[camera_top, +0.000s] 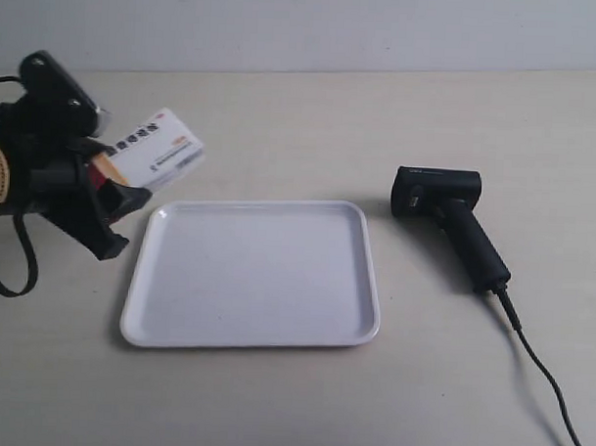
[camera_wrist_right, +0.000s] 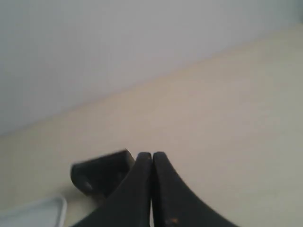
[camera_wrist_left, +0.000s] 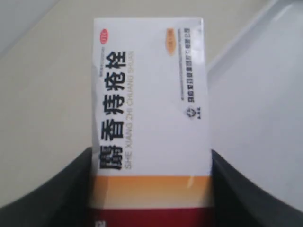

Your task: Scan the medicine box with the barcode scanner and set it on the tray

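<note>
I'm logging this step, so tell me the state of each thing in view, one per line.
medicine box: held off the table in the left gripper, beside the tray.
barcode scanner: lying on the table, ungripped.
tray: holds nothing.
right gripper: jaws shut, holding nothing.

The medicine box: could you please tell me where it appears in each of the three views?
Exterior view: medicine box at upper left, held above the table by the left gripper, beside the tray's corner.
Left wrist view: box fills the centre, between the fingers.
Right wrist view: not in it; the right gripper is empty.
Shared landmark: the tray.
</note>
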Robot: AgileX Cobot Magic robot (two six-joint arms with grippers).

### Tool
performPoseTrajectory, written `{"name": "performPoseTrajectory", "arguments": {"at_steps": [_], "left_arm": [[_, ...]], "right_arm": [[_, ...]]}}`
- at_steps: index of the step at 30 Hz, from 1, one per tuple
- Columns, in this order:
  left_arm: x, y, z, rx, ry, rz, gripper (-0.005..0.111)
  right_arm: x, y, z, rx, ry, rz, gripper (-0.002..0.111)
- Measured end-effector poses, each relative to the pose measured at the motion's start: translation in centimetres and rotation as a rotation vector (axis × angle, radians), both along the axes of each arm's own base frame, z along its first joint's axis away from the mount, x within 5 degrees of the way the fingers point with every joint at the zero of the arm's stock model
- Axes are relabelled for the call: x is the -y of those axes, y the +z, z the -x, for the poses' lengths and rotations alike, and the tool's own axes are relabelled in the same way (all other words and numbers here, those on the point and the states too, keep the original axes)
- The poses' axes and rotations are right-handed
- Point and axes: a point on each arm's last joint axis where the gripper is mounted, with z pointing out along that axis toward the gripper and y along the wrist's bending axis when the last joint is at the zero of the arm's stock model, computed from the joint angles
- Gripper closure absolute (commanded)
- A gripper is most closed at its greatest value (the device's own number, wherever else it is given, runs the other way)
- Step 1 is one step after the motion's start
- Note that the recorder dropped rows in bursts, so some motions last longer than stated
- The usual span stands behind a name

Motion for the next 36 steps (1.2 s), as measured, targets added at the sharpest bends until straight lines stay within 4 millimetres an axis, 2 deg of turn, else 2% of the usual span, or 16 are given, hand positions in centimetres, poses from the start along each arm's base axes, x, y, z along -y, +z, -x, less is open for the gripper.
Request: {"name": "performPoseTrajectory", "arguments": {"at_steps": [5, 10, 12, 13, 14, 15, 17, 19, 21, 23, 26, 31, 33, 34, 36], "left_arm": [[3.8, 0.8, 0.1, -0.014, -0.417, 0.072, 0.107], [5.0, 0.8, -1.4, -0.092, -0.505, 0.074, 0.107], [5.3, 0.2, -1.6, -0.11, -0.548, 0.08, 0.107], [5.5, -0.4, -1.7, -0.124, -0.581, 0.077, 0.107], [5.5, -0.8, -1.7, -0.132, -0.591, 0.073, 0.107], [5.6, -1.3, -1.9, -0.144, -0.597, 0.065, 0.107], [5.6, -1.8, -2.0, -0.155, -0.598, 0.061, 0.107], [5.6, -2.0, -2.0, -0.16, -0.601, 0.058, 0.107], [5.6, -2.1, -2.0, -0.162, -0.602, 0.06, 0.107], [5.6, -2.1, -2.0, -0.162, -0.602, 0.06, 0.107], [5.6, -2.1, -2.0, -0.162, -0.602, 0.06, 0.107], [5.6, -2.1, -2.1, -0.16, -0.602, 0.058, 0.107], [5.6, -2.1, -2.1, -0.164, -0.595, 0.058, 0.107], [5.3, -2.1, -2.3, -0.169, -0.578, 0.062, 0.107], [4.9, -2.1, -2.5, -0.17, -0.559, 0.062, 0.107]], "right_arm": [[-1.8, -1.8, -5.0, -0.298, 0.109, 0.097, 0.076], [-5.8, -4.6, -9.8, -0.404, 0.269, 0.251, 0.043], [-7.3, -6.1, -11.7, -0.44, 0.305, 0.294, 0.025], [-8.6, -7.2, -13.3, -0.466, 0.338, 0.326, 0.02], [-9.2, -7.9, -14.1, -0.48, 0.357, 0.347, 0.015], [-10.1, -9.2, -15.4, -0.502, 0.386, 0.386, 0.013], [-10.8, -10.5, -17.5, -0.496, 0.404, 0.429, 0.014], [-10.6, -11.4, -19.3, -0.499, 0.389, 0.444, 0.014], [-10.5, -12.2, -20.3, -0.51, 0.401, 0.472, 0.016], [-10.6, -12.6, -20.8, -0.51, 0.432, 0.509, 0.027], [-10.7, -12.5, -21.0, -0.5, 0.452, 0.529, 0.063], [-10.8, -12.3, -20.7, -0.516, 0.507, 0.56, 0.1], [-11.0, -10.9, -20.1, -0.516, 0.58, 0.587, 0.108], [-11.0, -9.4, -19.7, -0.498, 0.624, 0.603, 0.108], [-11.0, -8.0, -19.2, -0.482, 0.668, 0.624, 0.108]]}}
